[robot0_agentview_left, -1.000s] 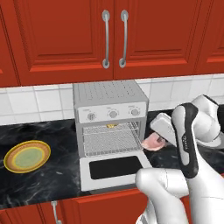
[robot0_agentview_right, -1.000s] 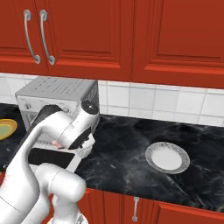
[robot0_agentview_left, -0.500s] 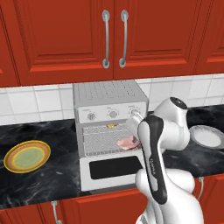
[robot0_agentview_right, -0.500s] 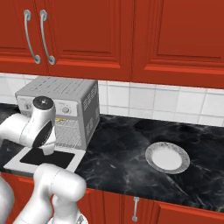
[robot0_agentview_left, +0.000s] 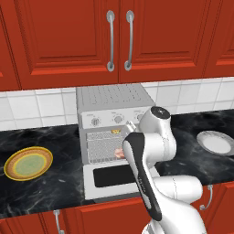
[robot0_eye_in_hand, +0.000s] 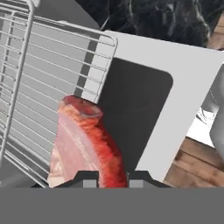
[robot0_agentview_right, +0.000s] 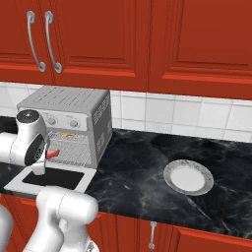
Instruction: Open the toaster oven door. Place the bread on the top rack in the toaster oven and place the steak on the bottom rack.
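Gripping the steak [robot0_eye_in_hand: 83, 144], the claw [robot0_eye_in_hand: 107, 175] hangs over the lowered toaster oven door [robot0_eye_in_hand: 175, 87], at the front edge of the bottom rack [robot0_eye_in_hand: 48, 74]. Best to carry the steak further in, flat above the wires, before letting go. Bread [robot0_agentview_left: 115, 132] lies on the top rack [robot0_agentview_left: 107, 135].

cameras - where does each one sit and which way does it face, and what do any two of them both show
Left base view: behind the arm to its left, looking forward and down at the toaster oven with the toaster oven door dropped open; the white arm rises from the lower right.
Right base view: behind to its right, facing the same counter; the arm rises at lower left, beside a white plate.
Hand view: on the hand, looking along the gripper, shut on the steak over a wire rack.
Both base views share the oven, open door and steak.
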### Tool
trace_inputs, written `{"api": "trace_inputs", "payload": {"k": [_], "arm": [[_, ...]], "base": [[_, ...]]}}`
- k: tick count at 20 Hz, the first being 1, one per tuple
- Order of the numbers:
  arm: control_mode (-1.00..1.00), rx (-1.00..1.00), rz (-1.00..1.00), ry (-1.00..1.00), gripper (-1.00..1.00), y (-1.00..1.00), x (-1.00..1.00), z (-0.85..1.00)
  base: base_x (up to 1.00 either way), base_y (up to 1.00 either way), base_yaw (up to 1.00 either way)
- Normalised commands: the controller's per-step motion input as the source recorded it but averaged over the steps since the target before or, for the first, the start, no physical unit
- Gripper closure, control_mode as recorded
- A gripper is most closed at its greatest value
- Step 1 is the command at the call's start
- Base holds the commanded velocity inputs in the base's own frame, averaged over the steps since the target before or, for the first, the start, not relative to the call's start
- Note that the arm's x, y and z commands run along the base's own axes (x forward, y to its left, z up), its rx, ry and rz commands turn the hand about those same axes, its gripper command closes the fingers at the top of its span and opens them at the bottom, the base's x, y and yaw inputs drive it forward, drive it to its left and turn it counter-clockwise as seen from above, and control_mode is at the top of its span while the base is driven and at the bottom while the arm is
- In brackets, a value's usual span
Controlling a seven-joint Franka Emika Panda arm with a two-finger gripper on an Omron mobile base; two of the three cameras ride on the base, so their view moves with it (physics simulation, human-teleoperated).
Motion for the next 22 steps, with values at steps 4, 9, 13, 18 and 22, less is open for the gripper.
{"api": "trace_inputs", "payload": {"k": [4, 9, 13, 18, 22], "arm": [[-1.0, 0.0, -0.27, 0.0, 1.0, 0.18, 0.31, -0.47], [-1.0, 0.0, -0.25, -0.02, 1.0, 0.0, 0.32, -0.26], [-1.0, 0.0, -0.25, -0.03, 1.0, 0.06, 0.59, -0.02], [-1.0, 0.0, -0.21, -0.01, 1.0, 0.1, 0.59, -0.13], [-1.0, 0.0, -0.18, 0.0, 1.0, 0.01, 0.23, -0.26]], "base": [[0.0, 0.0, 0.0], [0.0, 0.0, 0.0], [0.0, 0.0, 0.0], [0.0, 0.0, 0.0], [0.0, 0.0, 0.0]]}}
